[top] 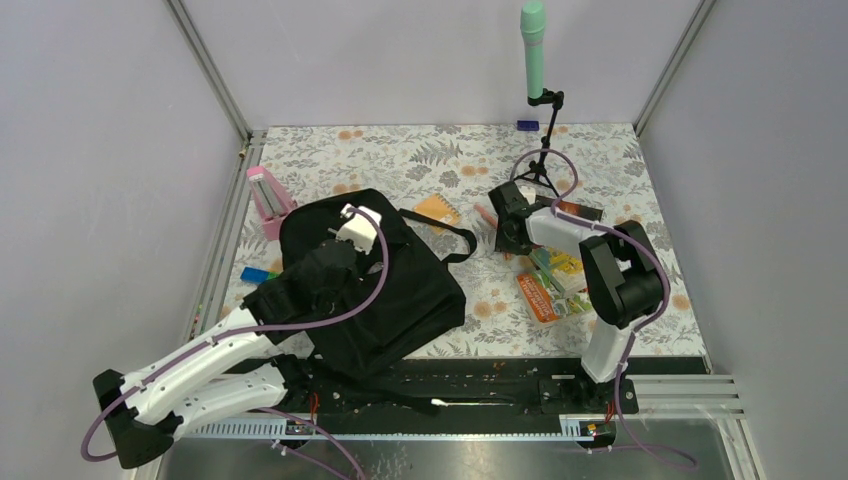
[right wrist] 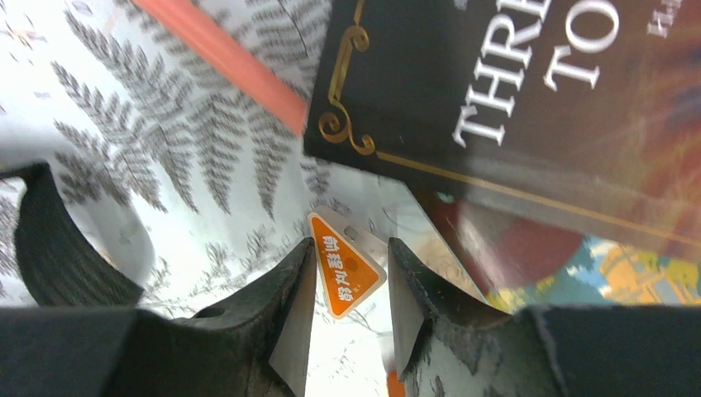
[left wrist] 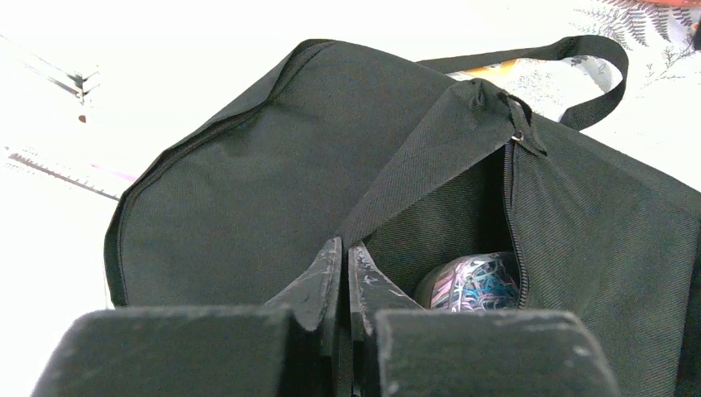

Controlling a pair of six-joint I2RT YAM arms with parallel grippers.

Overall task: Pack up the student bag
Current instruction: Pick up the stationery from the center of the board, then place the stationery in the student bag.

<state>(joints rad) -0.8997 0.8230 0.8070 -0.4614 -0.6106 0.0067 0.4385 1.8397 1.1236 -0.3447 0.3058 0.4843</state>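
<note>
The student bag (top: 400,300), a large black backpack, lies at the left of the table. My left gripper (top: 335,255) is shut on the edge of its opening flap (left wrist: 397,182) and holds the zip opening apart. Inside the bag lies a rounded item with coloured scribbles (left wrist: 471,281). My right gripper (top: 510,215) is closed on an item, low over the table at the right. Between its fingers in the right wrist view lies a clear packet with an orange triangular label (right wrist: 347,265). A black book with white letters (right wrist: 512,83) lies just beyond it.
An orange notebook (top: 437,212) lies by the bag's strap (top: 455,240). A pink item (top: 268,200) and a blue one (top: 258,274) lie left of the bag. Colourful packets (top: 548,290) lie under the right arm. A green microphone on a tripod (top: 533,50) stands at the back.
</note>
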